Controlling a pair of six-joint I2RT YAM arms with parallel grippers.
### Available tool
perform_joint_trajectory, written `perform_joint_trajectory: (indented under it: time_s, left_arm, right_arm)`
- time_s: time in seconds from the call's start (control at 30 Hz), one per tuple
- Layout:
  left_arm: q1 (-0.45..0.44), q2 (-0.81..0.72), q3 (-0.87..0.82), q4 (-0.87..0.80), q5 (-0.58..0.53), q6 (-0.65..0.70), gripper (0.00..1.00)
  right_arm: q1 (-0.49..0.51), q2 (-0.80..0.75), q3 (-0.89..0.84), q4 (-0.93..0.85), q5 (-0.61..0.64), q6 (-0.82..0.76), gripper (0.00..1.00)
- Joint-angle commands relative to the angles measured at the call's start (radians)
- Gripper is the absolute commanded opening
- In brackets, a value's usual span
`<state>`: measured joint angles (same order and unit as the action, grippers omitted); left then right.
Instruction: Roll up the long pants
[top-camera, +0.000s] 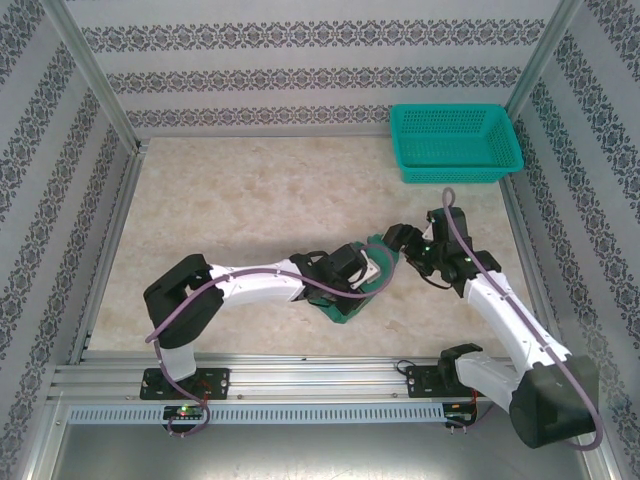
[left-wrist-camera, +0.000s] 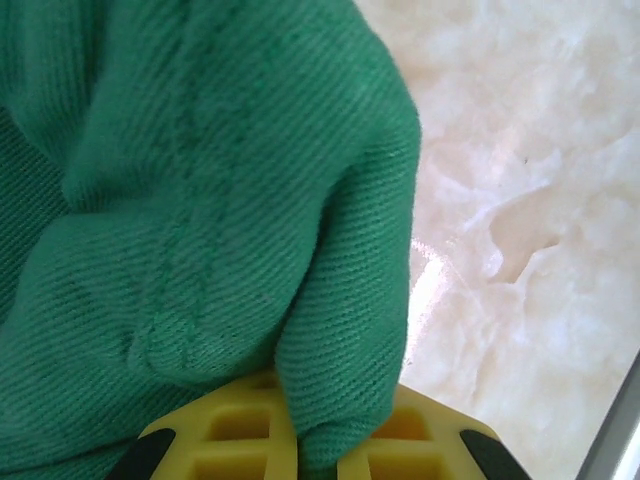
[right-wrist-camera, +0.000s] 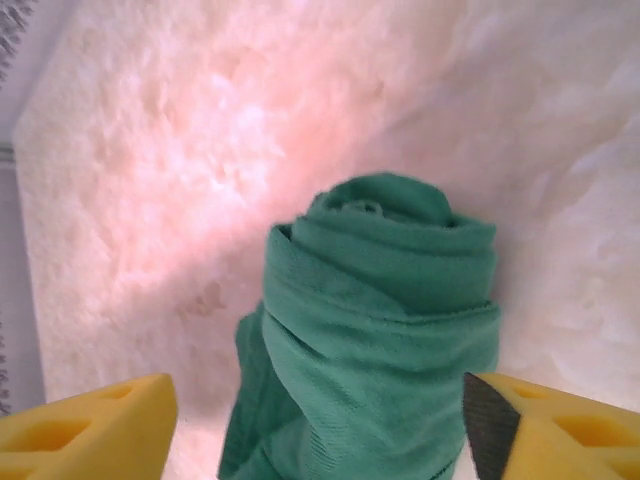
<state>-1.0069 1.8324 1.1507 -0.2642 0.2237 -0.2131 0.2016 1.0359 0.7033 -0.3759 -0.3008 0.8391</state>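
The teal mesh basket shows its bare mesh floor. The long pants lie outside it, well apart from it, nearer the arms and to its left, as a tight green roll on the tabletop. The left gripper is clamped on a fold of the cloth, while the right gripper has its jaws spread wide, one on each side of the roll's end.
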Motion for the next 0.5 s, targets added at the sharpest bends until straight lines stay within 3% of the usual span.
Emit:
perform_joint_trajectory:
  time_s: [0.0,0.3,0.47]
  left_arm:
    - [0.007,0.109,-0.127,-0.199,0.113,-0.092,0.0]
    - [0.035,-0.074,-0.159,-0.115,0.233,-0.132,0.0]
    - [0.102,-0.224,-0.25,0.015,0.343,-0.217,0.0]
  right_arm:
    - [-0.016,0.036,0.044,-0.001,-0.022,-0.022,0.79]
    - [-0.013,0.077,0.036,-0.111,-0.046,-0.044,0.8]
    - [-0.013,0.066,0.039,-0.119,-0.081,-0.037,0.8]
